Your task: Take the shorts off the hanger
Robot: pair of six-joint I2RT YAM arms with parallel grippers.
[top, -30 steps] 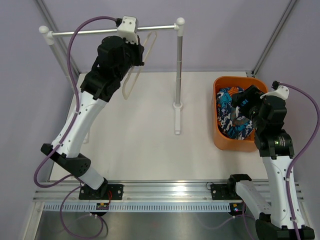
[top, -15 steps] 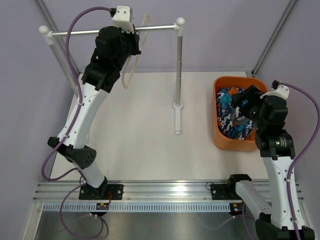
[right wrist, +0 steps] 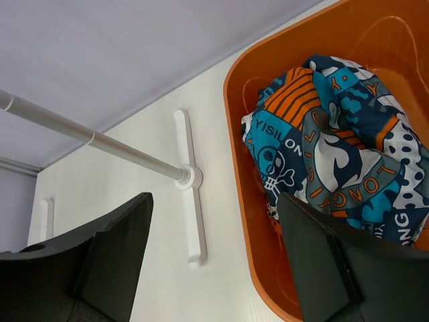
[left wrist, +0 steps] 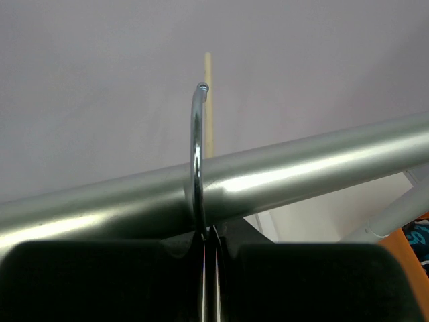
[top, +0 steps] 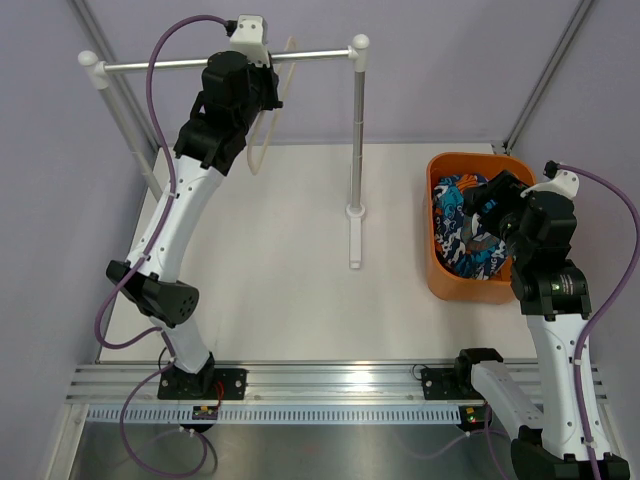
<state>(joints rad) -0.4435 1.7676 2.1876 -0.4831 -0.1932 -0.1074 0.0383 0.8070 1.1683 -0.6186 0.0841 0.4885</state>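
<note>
Up at the silver rail [left wrist: 315, 161], the left arm [top: 180, 220] was stretched high and nearly straight. Its left gripper [left wrist: 209, 249] was pinched tight on the hanger [top: 258, 150], right below the shiny wire hook [left wrist: 196, 147] that curled over the round metal bar just above the fingers. A thin cream loop dangled beneath that gripper. The right arm [top: 555, 300] sat bent, and the right gripper [right wrist: 214, 201] had its jaws spread wide, holding nothing. Just under and ahead of it lay the shorts [right wrist: 335, 154], a crumpled soft bundle of busy print, inside a smooth orange bin [right wrist: 234, 94].
</note>
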